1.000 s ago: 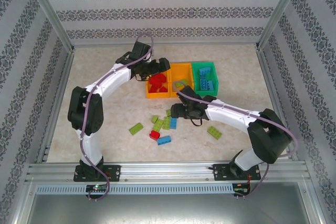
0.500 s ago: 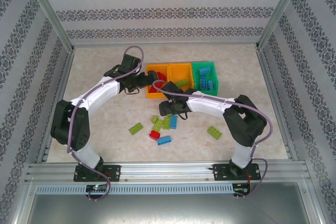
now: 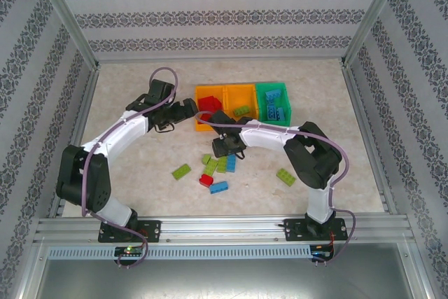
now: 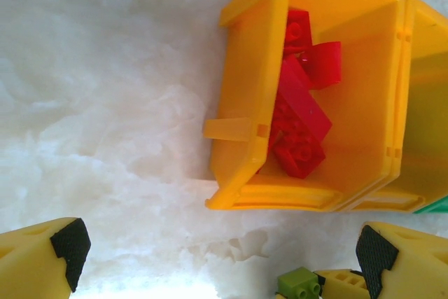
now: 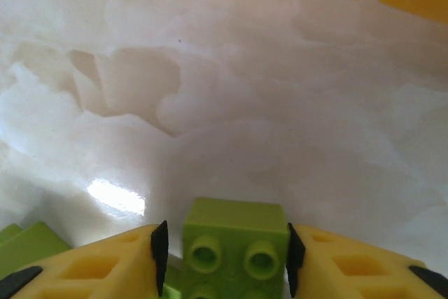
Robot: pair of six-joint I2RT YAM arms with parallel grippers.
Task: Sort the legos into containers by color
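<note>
Three joined containers stand at the back. The left orange bin (image 3: 208, 129) (image 4: 245, 68) holds red legos (image 3: 208, 106) (image 4: 301, 117). The middle orange bin (image 3: 241, 92) holds a lime lego (image 3: 242, 110), and the green bin (image 3: 271, 87) holds blue legos (image 3: 274, 111). My left gripper (image 3: 186, 110) (image 4: 220, 257) hangs open just left of the red-filled bin, with nothing between its fingers. My right gripper (image 3: 222, 148) (image 5: 227, 250) is low over the loose pile. Its jaws straddle a lime green lego (image 5: 234, 239) (image 4: 299, 283), with the right pad at its side and a thin gap at the left pad.
Loose legos lie in front of the bins: a lime one (image 3: 181, 171), a red one (image 3: 206, 180), a blue one (image 3: 219, 188), a lime one (image 3: 285, 176) and a lime and blue cluster (image 3: 225, 164). Patterned walls and aluminium rails (image 3: 210, 225) bound the table.
My left arm has drawn back leftward from over the red bin, still open. My right gripper has swung left onto the pile and narrowed its jaws around a lime lego.
</note>
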